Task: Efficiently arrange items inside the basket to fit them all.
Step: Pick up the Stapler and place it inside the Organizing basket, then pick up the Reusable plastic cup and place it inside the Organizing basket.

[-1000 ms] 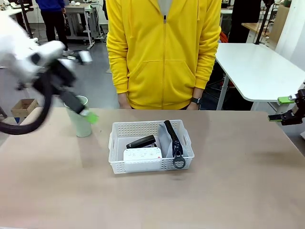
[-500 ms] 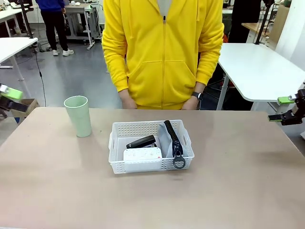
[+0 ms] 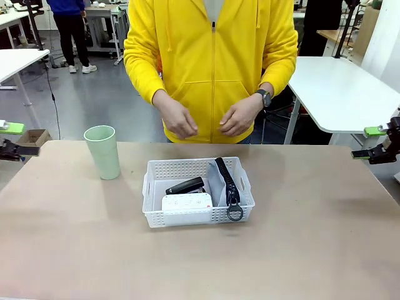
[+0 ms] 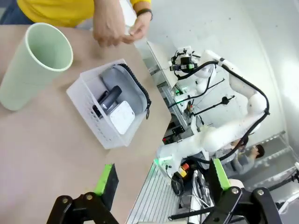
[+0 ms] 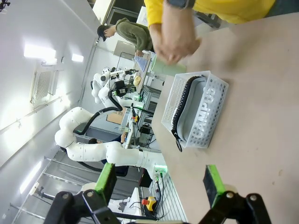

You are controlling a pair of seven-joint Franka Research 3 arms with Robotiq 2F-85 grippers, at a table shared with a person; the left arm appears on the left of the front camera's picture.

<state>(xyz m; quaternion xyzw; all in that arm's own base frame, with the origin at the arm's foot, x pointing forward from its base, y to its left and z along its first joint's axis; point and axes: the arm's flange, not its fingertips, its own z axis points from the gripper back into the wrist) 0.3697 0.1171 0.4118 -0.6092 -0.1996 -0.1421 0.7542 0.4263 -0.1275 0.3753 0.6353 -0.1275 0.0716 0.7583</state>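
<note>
1. Left gripper (image 3: 14, 139) has pulled back far left of the basket (image 3: 187, 217), wide open, empty
2. Right gripper (image 3: 370, 143) hangs far right of it, also open, empty
3. Cup (image 3: 104, 152) stands outside, left of the basket; it seems not yet packed

No legible text, label, brand or number from my cameras, except 'CAMPUS' on the grey pouch. Faint grey marks on top of white box (image 3: 187, 202), just below centre of front frame, too small for me to read.

a robotics lab hall, with white worktables (image 3: 337, 90) standing on a bare grey floor (image 3: 106, 106).
</note>
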